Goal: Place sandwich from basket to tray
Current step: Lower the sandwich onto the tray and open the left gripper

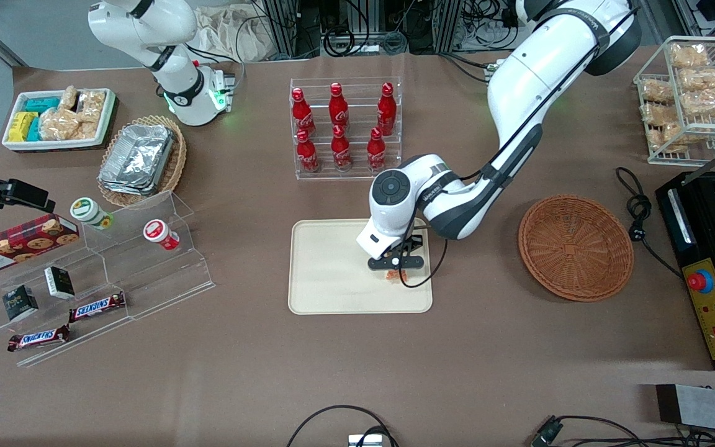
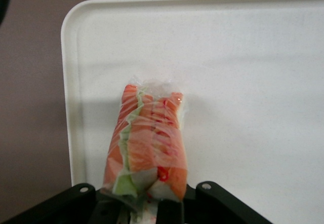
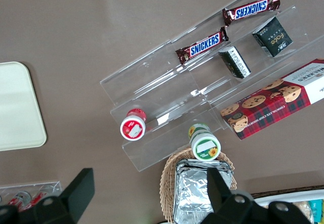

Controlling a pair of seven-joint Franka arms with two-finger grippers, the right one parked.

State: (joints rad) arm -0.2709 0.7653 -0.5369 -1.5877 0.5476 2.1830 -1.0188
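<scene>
Low over the tray (image 1: 332, 273), tool (image 1: 395, 266) clamps the wrapped sandwich (image 2: 147, 143).

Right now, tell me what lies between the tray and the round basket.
In the front view, only bare brown tabletop separates the tray from the basket; the gripper holds the sandwich over the tray.

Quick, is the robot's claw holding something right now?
Gripper: shut on the wrapped sandwich, just above the beige tray. The round wicker basket has nothing in it.
</scene>
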